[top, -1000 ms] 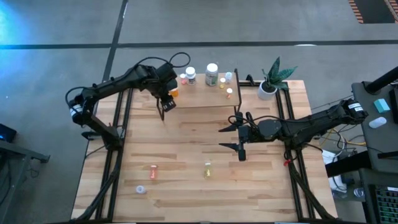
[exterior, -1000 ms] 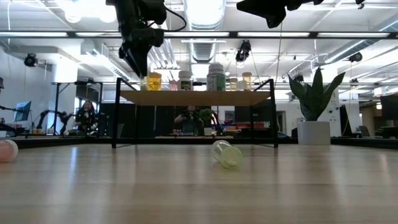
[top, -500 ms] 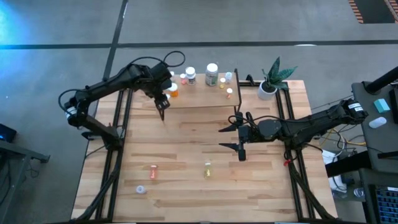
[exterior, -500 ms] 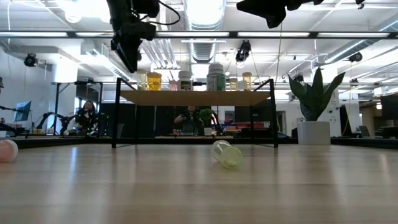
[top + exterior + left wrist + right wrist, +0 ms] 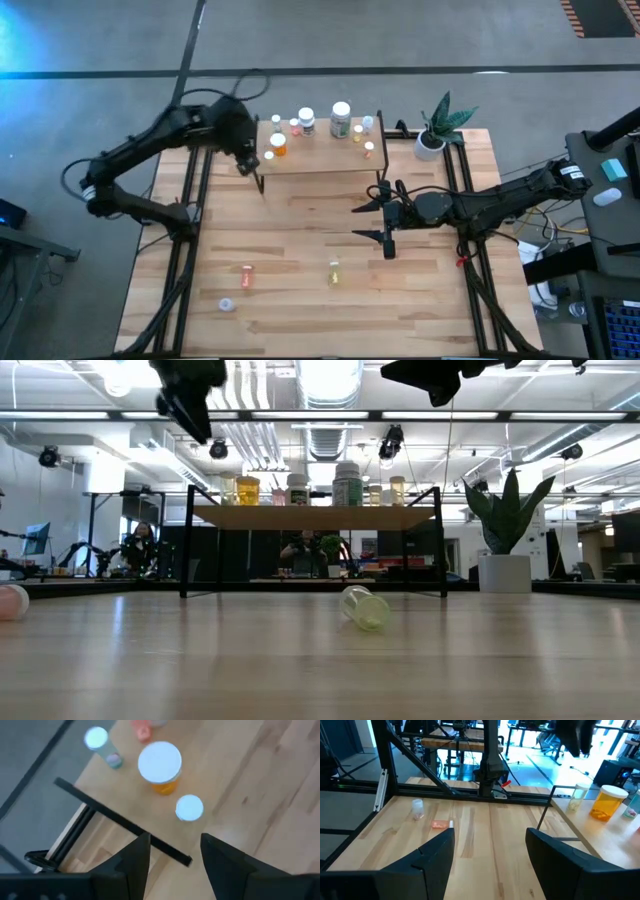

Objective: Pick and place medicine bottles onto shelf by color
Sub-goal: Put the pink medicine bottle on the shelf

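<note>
My left gripper (image 5: 252, 167) hangs empty, fingers apart, by the shelf's (image 5: 320, 160) left end; my right gripper (image 5: 378, 215) waits open mid-table. The pink bottle (image 5: 246, 273) and the yellow bottle (image 5: 333, 271) lie toppled near the table's front; a clear one stands upright. I judge them light, rigid and prone to roll, best pinched across the body.

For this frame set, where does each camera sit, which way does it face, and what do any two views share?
High view: above the table, facing down at a slant; shows both arms, left gripper by the shelf.
Low view: at tabletop height, facing level across toward the shelf; arms enter from above.
Left wrist view: above the shelf's end, facing down past its open fingers at the orange bottle.
Right wrist view: over mid-table, right gripper open, facing the pink bottle.
Shared: the orange bottle shows in both wrist views.
</note>
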Available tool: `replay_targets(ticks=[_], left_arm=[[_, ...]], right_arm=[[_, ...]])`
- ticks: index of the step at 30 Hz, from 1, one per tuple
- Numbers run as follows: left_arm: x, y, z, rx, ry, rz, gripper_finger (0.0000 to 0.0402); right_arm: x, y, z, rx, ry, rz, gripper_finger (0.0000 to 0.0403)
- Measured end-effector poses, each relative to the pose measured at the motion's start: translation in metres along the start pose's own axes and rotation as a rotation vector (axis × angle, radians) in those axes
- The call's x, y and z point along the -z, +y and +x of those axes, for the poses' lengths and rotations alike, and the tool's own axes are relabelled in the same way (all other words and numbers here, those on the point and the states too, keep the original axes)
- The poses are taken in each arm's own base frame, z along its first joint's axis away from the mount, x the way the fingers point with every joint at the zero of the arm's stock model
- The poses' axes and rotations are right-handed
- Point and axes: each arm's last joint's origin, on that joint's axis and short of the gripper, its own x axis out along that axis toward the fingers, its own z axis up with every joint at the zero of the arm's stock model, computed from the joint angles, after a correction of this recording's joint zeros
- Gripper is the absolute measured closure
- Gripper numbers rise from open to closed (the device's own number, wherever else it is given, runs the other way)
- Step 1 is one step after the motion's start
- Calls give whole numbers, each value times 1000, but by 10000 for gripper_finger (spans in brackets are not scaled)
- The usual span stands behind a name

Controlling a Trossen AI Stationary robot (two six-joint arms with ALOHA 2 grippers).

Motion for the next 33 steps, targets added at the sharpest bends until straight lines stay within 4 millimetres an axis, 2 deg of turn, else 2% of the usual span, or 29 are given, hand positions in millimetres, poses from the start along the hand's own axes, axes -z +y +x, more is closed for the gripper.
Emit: replay_targets(ticks=[4,9,15,19,22,26,33], left_arm=[[22,-4,-26,60,-148,-41,243],[65,-20,-34,184,-282,-96,243],[122,-42,-5,324,-127,-269,244],[148,-66,20,389,49,-297,244],[161,-84,31,402,166,-295,244],[170,-108,36,390,273,-288,244],[188,-143,54,296,411,-272,244]], right_arm=[[1,0,0,-1,15,5,168],[2,0,0,-1,23,6,168],[2,0,0,1,20,-1,168],[2,0,0,6,18,-3,168],[1,0,0,7,14,-1,168],[1,0,0,8,14,1,168],[2,0,1,8,14,2,168]])
